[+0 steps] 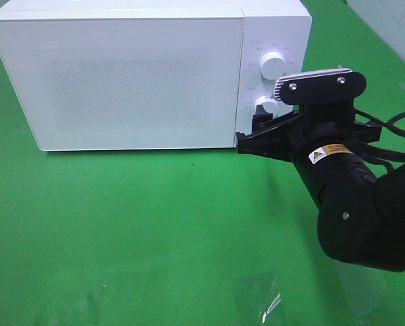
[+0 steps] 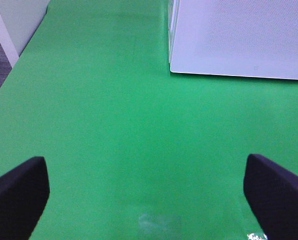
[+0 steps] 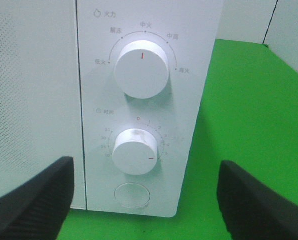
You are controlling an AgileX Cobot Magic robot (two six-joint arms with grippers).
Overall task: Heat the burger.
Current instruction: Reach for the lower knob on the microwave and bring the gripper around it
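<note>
Burger nowhere in view; microwave [image 1: 121,75] door shut, contents hidden, so cannot tell if inside.
Right gripper [image 3: 146,200]: spread wide, empty, facing timer knob [image 3: 136,151] on right panel.
Left gripper [image 2: 146,200]: spread fully, empty, over green table [image 2: 114,125], near left.
Risks: closing off-centre, slipping off smooth knob; sagging onto round button [image 3: 131,194] below, perhaps popping door; over-twisting, overlong heating.

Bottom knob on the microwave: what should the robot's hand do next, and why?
Probably move the right hand forward to the timer knob and close its fingers on it, to turn it. The timer knob has its red mark away from zero, the microwave door is closed, and the hand is open, gripping nothing. The burger is not visible.
</note>
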